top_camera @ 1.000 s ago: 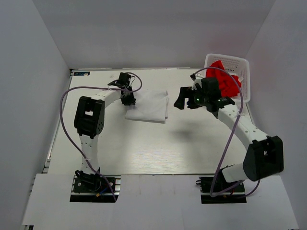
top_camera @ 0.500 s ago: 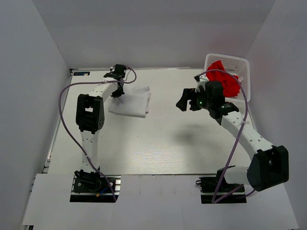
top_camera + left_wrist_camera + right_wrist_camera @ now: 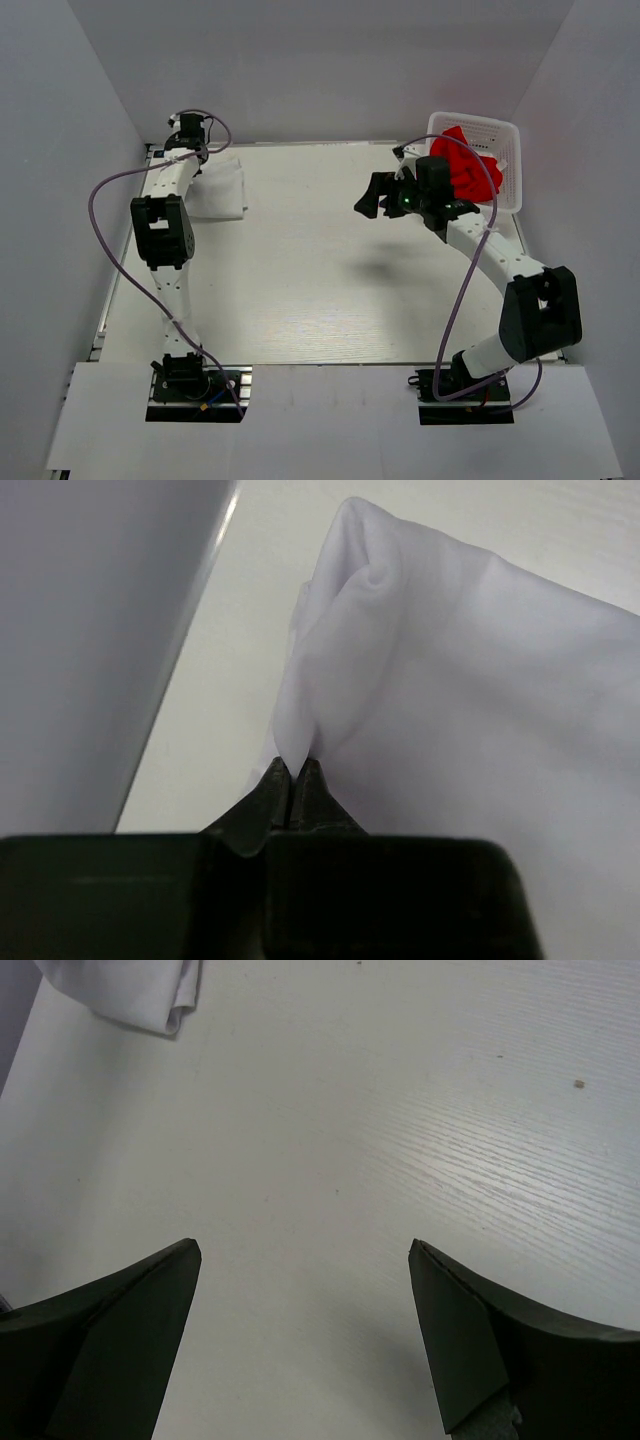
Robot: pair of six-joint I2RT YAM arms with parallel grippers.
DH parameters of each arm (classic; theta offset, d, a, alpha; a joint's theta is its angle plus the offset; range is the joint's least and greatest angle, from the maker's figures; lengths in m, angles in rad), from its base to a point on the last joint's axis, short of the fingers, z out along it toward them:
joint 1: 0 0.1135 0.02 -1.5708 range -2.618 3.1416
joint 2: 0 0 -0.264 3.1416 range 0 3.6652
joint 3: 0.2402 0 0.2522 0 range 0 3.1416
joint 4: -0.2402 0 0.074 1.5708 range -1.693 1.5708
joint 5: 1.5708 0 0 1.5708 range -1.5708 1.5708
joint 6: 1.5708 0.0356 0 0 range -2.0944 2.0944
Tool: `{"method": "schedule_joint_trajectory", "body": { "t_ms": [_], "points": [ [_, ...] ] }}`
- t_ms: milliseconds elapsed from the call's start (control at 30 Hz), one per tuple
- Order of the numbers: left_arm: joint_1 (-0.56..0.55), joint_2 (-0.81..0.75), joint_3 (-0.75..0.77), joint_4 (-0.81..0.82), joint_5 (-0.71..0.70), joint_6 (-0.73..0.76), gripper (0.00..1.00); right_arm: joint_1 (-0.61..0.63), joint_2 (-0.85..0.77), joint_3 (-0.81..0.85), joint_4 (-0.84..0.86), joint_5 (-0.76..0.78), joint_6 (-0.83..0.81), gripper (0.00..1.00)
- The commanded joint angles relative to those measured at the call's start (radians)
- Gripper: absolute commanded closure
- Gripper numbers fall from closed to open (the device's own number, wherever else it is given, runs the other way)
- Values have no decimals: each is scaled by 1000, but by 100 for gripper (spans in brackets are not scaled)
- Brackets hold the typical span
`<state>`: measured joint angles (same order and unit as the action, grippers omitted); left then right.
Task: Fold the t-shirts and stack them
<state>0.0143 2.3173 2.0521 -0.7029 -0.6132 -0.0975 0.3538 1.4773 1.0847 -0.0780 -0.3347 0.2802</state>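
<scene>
L gripper (image 3: pixel 295 767) tight on white tee (image 3: pixel 480 680) fold (wrist cam only); R gripper (image 3: pixel 303 1248) wide, empty.

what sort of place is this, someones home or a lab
Most likely a lab robot test cell, not a home: a white table boxed in by plain white walls, two robot arms bolted at its near edge, plus a white t-shirt and a basket holding a red t-shirt.
</scene>
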Motion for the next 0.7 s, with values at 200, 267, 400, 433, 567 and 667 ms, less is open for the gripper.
{"method": "schedule_joint_trajectory", "body": {
  "t_ms": [200, 267, 400, 433, 567, 667],
  "points": [
    [94, 70, 149, 92, 38, 102, 100, -4, 43, 101, 60, -43, 25, 10],
    [107, 93, 178, 117, 38, 102, 93, -4, 49, 109, 60, -44, 27, 10],
    [128, 102, 197, 144, 38, 111, 1, -1, 75, 138, 55, -44, 37, 10],
    [128, 102, 206, 144, 38, 111, 0, -1, 75, 139, 53, -43, 37, 10],
    [128, 91, 249, 88, 42, 81, 0, 2, 66, 141, 52, -29, 40, 10],
    [128, 1, 221, 34, 142, 29, 0, 2, 28, 106, 67, 14, 56, 10]
  ]
}}
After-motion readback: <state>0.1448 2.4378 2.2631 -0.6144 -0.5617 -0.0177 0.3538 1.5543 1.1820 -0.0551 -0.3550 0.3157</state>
